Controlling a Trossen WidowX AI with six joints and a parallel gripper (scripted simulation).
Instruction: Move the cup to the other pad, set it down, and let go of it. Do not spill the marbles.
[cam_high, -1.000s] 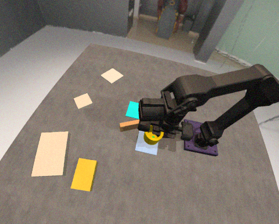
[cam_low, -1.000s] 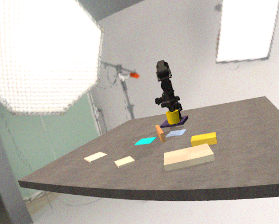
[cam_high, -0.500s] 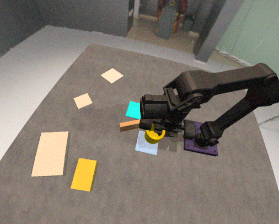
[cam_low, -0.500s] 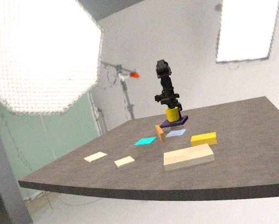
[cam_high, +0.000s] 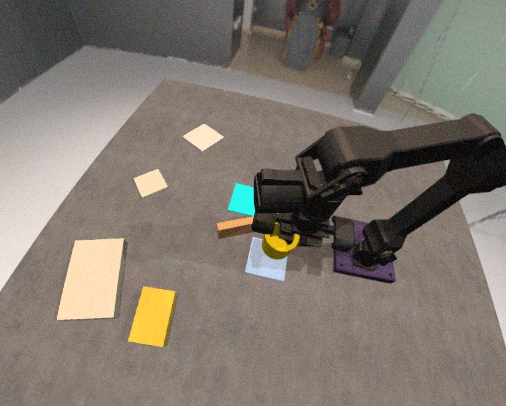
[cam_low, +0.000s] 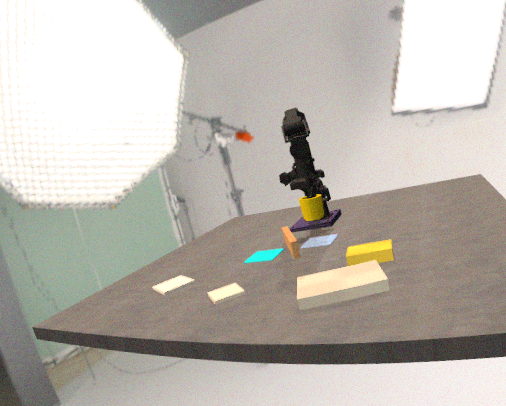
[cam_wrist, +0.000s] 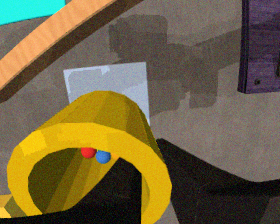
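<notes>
Pincer (cam_wrist: 119, 222) clamped on yellow cup (cam_wrist: 94, 153), above pale-blue pad (cam_wrist: 109, 85).

The arm reaches forward with its wrist bent down, the end effector (cam_high: 278, 239) clamped on the cup (cam_high: 276, 246).

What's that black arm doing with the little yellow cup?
The black arm's gripper is shut on the rim of a yellow cup and holds it in the air above a pale blue pad. Two marbles, one red and one blue, sit inside the cup. The other pad, the cyan one, lies just beyond an orange bar that stands between the two pads. The cup has not been set down there yet.
</notes>
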